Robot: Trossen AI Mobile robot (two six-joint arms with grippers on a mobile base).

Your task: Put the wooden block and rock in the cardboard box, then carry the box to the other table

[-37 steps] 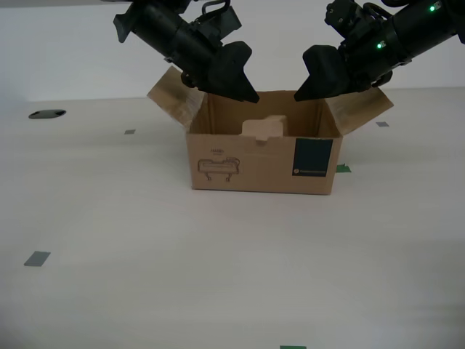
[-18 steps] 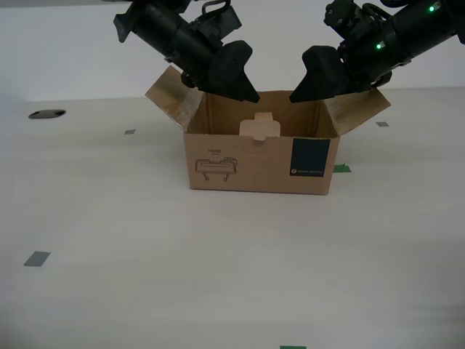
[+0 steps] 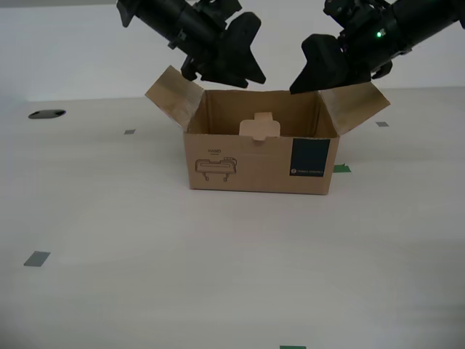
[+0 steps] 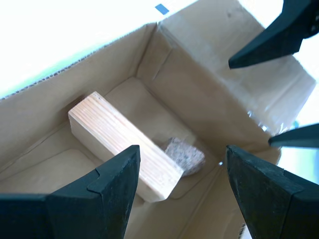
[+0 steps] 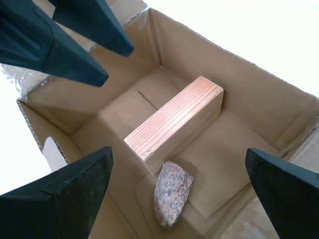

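box: cardboard box (image 3: pixel 261 156) sits on the pale table (image 3: pixel 145 240), flaps out
block: wooden block (image 5: pixel 175 117) lies flat on the box floor
rock: rock (image 5: pixel 172 191) right by one end of the block, looks like it's touching
my first gripper (image 5: pixel 179 186): jaws wide apart, nothing held, hanging over the open box
my second gripper (image 4: pixel 182 186): same deal, spread and empty above the box

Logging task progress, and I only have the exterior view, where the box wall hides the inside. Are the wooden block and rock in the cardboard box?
Observer: Yes. The wooden block lies flat on the floor of the cardboard box.
Operator: And the rock?
Observer: The rock is inside too, beside one end of the block.
Operator: Is anything held?
Observer: No. My first gripper and my second gripper hang over the box, jaws open and empty.
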